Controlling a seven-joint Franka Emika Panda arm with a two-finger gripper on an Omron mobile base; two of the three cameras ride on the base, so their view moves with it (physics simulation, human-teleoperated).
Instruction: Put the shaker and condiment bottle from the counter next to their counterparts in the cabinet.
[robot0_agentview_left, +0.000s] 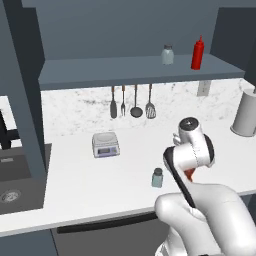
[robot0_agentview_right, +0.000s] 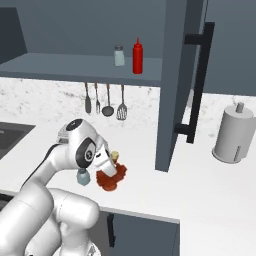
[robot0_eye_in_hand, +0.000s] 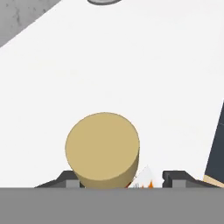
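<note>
- The gripper hangs low over the white tabletop, right above the condiment bottle, a dark red-brown glass bottle standing near the tabletop's front edge.
- In the hand view the bottle's tan cork cap sits between the two dark fingers, one at about 8 o'clock of it and one at about 4 o'clock. The fingers stand partly open on either side of the neck; whether they press on it cannot be told.
- The shaker, pale bluish-grey with a grey cap, stands upright on the tabletop just beside the bottle, at about 9 o'clock of it in the right base view.
- On the shelf of the dark slate-blue cabinet a second shaker and a red squeeze bottle stand upright, close together, the shaker at 9 o'clock of the red bottle.
- A small scale rests on the tabletop well back, and four utensils hang against the marbled backsplash.
- A paper towel holder stands at the tabletop's right end.
</note>
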